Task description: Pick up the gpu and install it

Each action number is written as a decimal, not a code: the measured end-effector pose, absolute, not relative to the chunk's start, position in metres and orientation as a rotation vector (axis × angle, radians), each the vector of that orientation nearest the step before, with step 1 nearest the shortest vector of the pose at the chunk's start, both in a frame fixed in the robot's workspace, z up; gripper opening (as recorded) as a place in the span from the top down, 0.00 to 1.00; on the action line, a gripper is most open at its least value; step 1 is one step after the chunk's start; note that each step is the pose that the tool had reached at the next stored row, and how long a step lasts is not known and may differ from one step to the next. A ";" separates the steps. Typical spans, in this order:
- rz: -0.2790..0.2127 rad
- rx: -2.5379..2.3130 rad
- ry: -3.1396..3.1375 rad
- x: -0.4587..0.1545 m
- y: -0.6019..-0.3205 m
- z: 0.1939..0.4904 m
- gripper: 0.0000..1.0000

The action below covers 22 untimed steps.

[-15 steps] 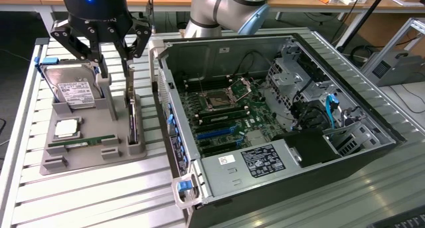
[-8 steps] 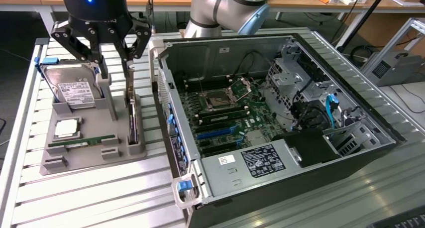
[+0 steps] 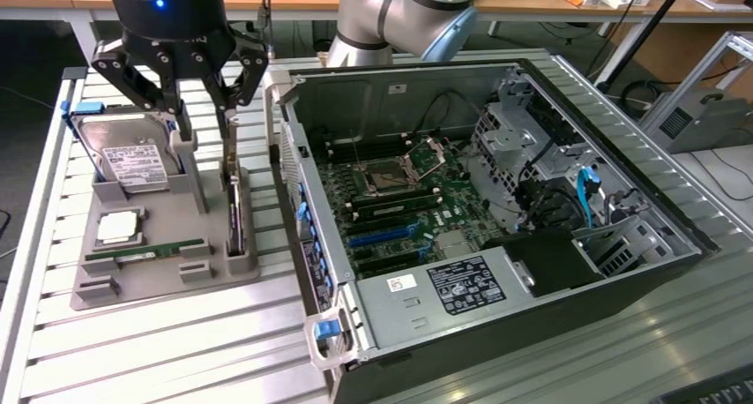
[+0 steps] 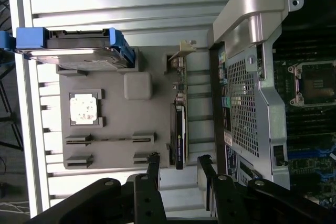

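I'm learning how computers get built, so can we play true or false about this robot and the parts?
1. The gripper is carrying the gpu. False: it is open above the gpu, which sits in the gray tray.
2. The gpu stands on its edge in the tray. True.
3. The computer case is open, so its green board shows. True.
4. The hard drive is inside the case. False: it is in the tray, on the other side of the gripper from the case.
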<state>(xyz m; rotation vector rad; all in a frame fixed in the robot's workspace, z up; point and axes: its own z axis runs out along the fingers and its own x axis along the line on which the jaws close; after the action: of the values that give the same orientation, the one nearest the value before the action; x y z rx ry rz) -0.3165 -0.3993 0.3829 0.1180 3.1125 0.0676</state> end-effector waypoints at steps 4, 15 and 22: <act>0.068 0.118 3.112 -0.316 -0.399 0.382 0.58; 0.068 0.118 3.113 -0.316 -0.400 0.379 0.58; 0.068 0.118 3.113 -0.316 -0.400 0.377 0.58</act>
<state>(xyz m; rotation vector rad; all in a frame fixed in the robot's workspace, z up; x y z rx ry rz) -0.3165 -0.3996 0.3772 0.1180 3.1125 0.0676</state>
